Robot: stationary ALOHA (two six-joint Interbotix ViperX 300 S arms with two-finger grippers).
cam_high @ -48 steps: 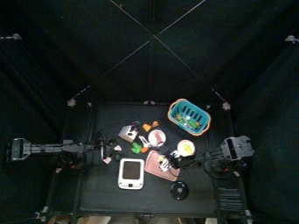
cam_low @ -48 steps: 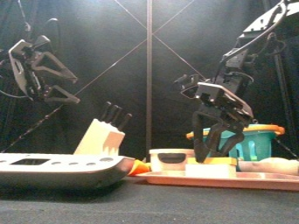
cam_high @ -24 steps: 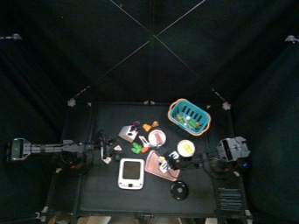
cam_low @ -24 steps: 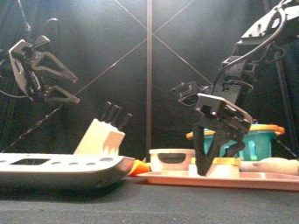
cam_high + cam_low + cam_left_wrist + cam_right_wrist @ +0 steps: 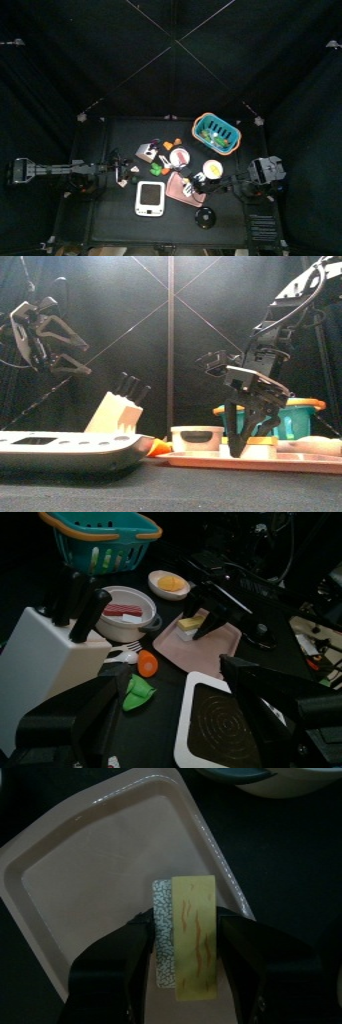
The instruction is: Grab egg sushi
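Right gripper [image 5: 187, 973], jaws open and empty, straddles the egg sushi [image 5: 187, 948] on the pink tray [image 5: 80, 878]; an off-centre closure may eject the piece.

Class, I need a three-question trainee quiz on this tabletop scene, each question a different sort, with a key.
1. True or false: the right gripper is over the egg sushi on the pink tray.
2. Which arm rests raised, away from the food? A) left B) right
3. Fill in: the teal basket stands beyond the white ____ block.

Key: 1 true; 2 A; 3 knife
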